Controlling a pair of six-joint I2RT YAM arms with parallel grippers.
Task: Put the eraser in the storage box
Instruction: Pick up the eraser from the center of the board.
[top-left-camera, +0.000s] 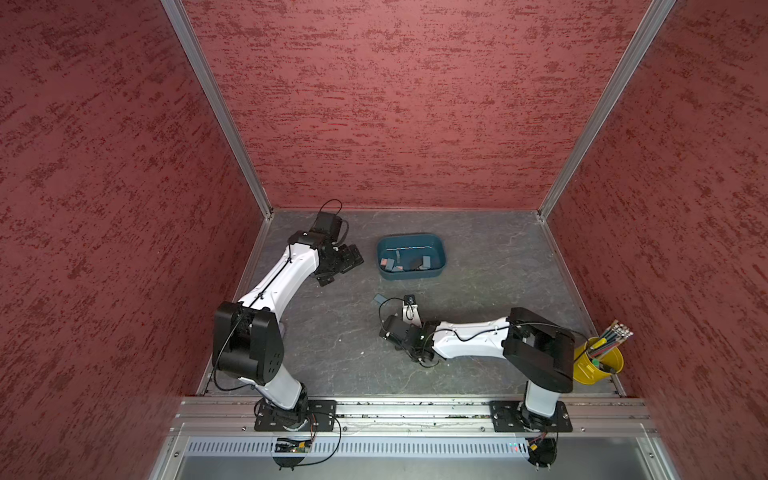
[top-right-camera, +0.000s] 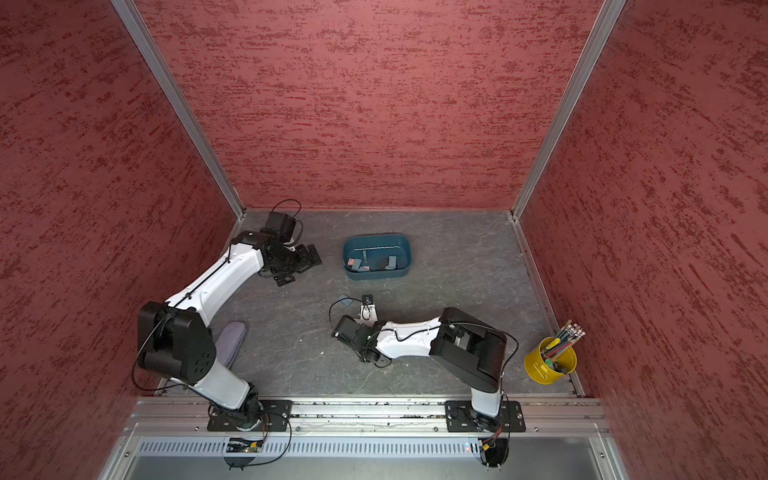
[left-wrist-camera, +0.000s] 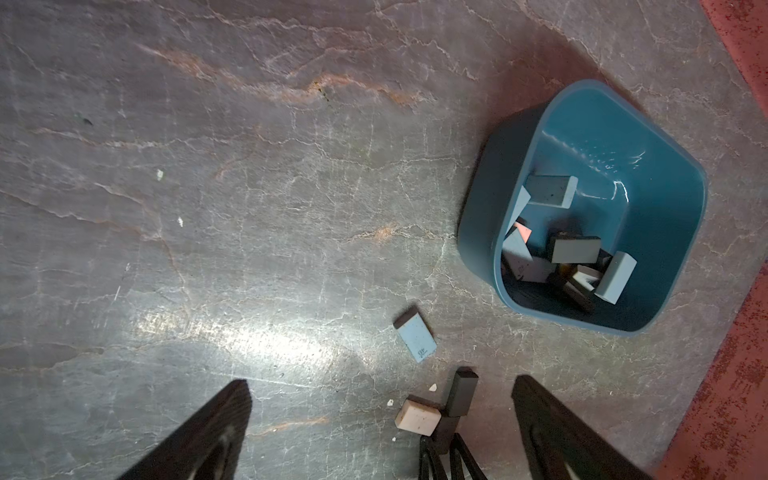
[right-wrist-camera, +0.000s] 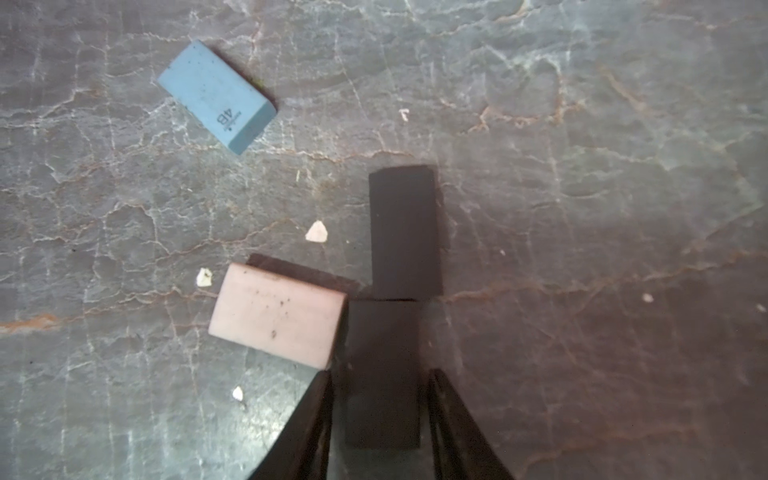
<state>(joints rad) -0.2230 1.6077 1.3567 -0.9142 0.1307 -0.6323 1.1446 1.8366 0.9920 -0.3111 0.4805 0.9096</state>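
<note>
A black eraser (right-wrist-camera: 382, 374) lies flat on the grey table, and my right gripper (right-wrist-camera: 381, 374) is open with its jaws close along both long sides of it, a thin dark gap on each. A second black eraser (right-wrist-camera: 405, 232) touches its far end and a pink eraser (right-wrist-camera: 278, 316) its side. A blue eraser (right-wrist-camera: 216, 95) lies apart. The teal storage box (top-left-camera: 444, 253) stands farther back with several erasers in it. My left gripper (top-left-camera: 353, 259) hangs wide open and empty to the left of the box (left-wrist-camera: 478, 208).
A yellow pencil cup (top-left-camera: 598, 361) stands at the table's right front corner. Small pale eraser crumbs (right-wrist-camera: 316, 232) lie around the erasers. Red walls close the table on three sides. A grey-purple object (top-right-camera: 230, 340) lies by the left arm's base.
</note>
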